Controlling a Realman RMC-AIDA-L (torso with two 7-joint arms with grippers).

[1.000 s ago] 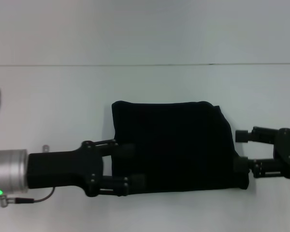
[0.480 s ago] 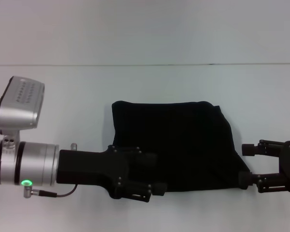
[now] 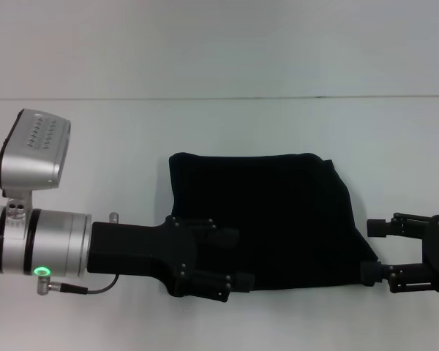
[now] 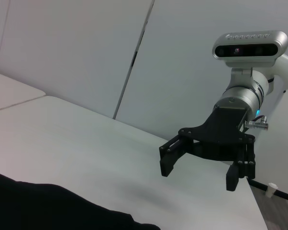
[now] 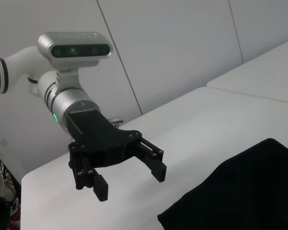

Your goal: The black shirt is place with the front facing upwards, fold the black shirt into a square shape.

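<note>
The black shirt [image 3: 267, 219] lies folded mid-tabletop [image 3: 95, 146]. The left end effector [image 3: 227, 257], at its 8 o'clock edge, and the right end effector [image 3: 372, 250], at 4 o'clock, are both open and empty. Each should pinch only the edge, evenly.

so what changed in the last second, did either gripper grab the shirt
No grab. The left gripper slid further in over the black shirt's near left corner, bringing more of its silver arm into the head view. The right gripper drew back outward from the shirt's right edge. Both are open and hold nothing. The folded shirt lies where it did on the white table.
</note>
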